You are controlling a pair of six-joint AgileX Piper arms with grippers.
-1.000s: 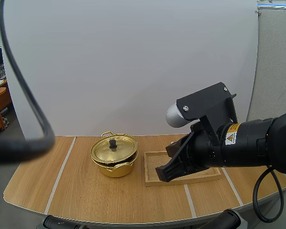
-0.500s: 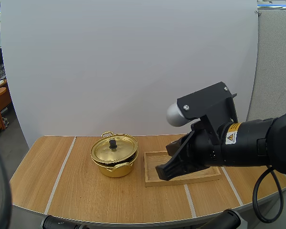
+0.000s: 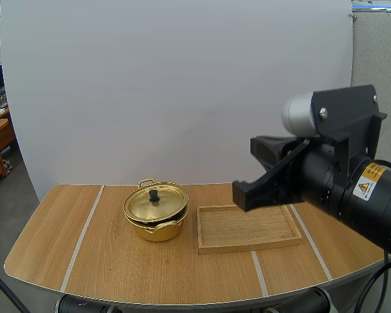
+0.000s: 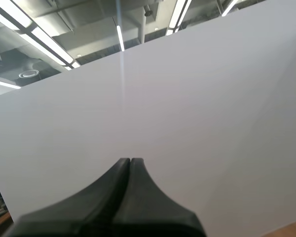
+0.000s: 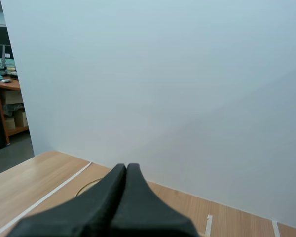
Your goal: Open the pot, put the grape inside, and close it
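High view: wooden table (image 3: 104, 261), lidded pot (image 3: 156, 212) beside tray (image 3: 247, 228) | left tool (image 4: 130, 160), right tool (image 5: 126, 166): closed, holding nothing

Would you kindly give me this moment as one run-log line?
pot: lid on | tray: right of pot | left pincer: shut | right pincer: shut, high near tray

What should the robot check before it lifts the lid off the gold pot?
1. Pot upright on the table: ok.
2. Lid seated, knob up and free: ok.
3. Right end effector open for the knob: not ok, fingers shut together.
4. Right end effector over the knob: not ok, it is raised on the tray side of the pot.
5. Left end effector open: not ok, shut.
6. Where the grape is: cannot tell.
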